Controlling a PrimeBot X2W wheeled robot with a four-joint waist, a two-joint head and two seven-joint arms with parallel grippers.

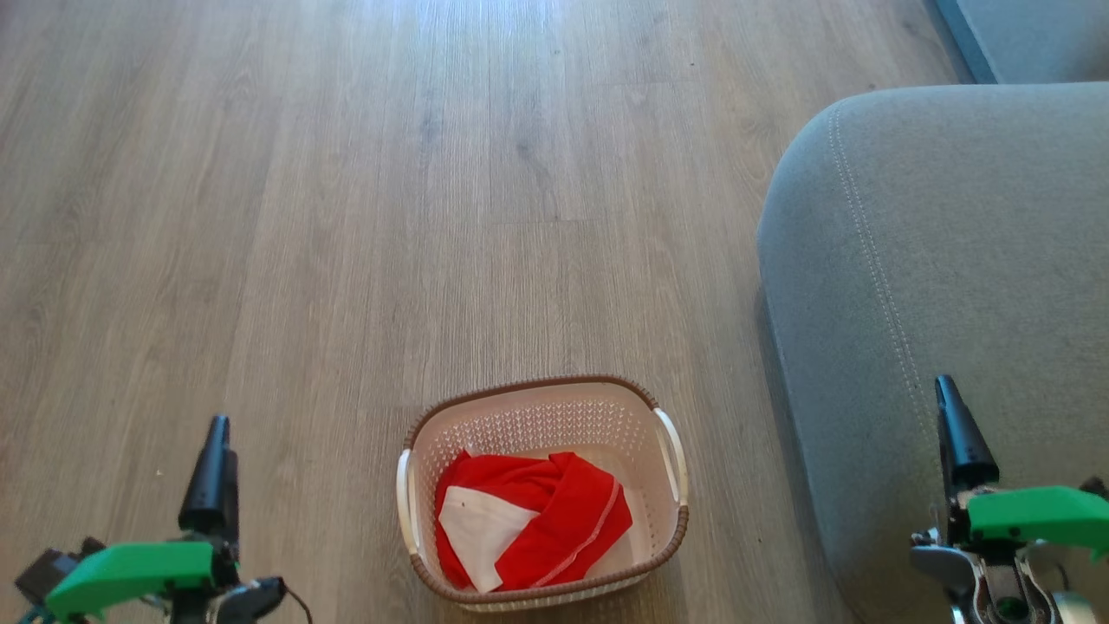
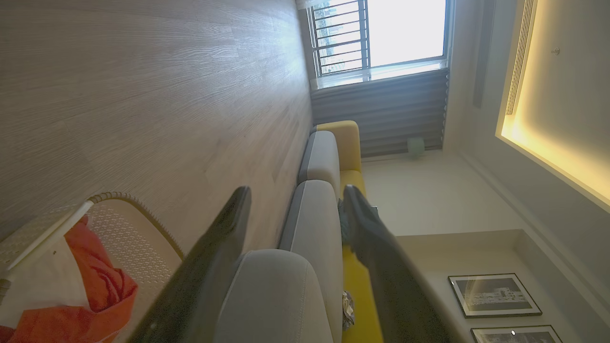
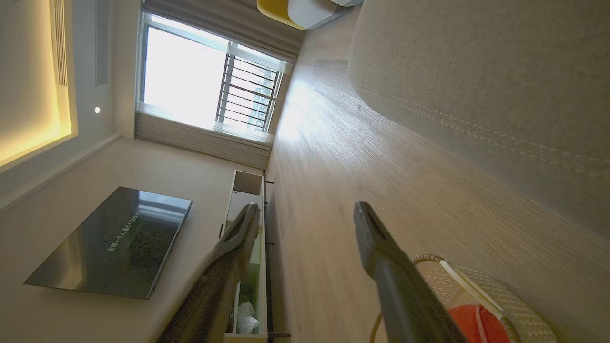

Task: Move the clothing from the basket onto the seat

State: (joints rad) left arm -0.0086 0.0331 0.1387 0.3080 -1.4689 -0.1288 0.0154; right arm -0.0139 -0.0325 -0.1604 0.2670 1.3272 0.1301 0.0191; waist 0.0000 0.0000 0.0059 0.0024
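The left gripper (image 2: 296, 193) hangs above the wooden floor (image 1: 433, 173) with its two dark fingers spread wide and nothing between them. The right gripper (image 3: 307, 207) is the same: jaws well apart, holding nothing. Both point forward, away from the robot.

The basket (image 1: 537, 383) stands on the floor between the two grippers, to the right of the left jaws and to the left of the right jaws. It is about level with the wrists rather than ahead of the tips. The clothing (image 1: 563, 511) lies inside it as a crumpled red heap. A white panel (image 1: 481, 524) is on the side nearer the left jaws, and a thin pale trim line curves across the red. The heap sits below the brown rim and covers most of the basket's floor. In the left wrist view the basket's corner and the red cloth sit just outside that gripper's own finger, apart from it.

The seat (image 1: 936, 260), grey cloth with a double row of pale stitching, lies on the outer side of the right jaws. In the head view the right finger shows against its grey top, by the stitching; whether that gripper is over the cushion or beside it I cannot tell.

Ahead of the right jaws, across the room, a dark television (image 3: 114, 243) carries one line of pale characters, too small to read.
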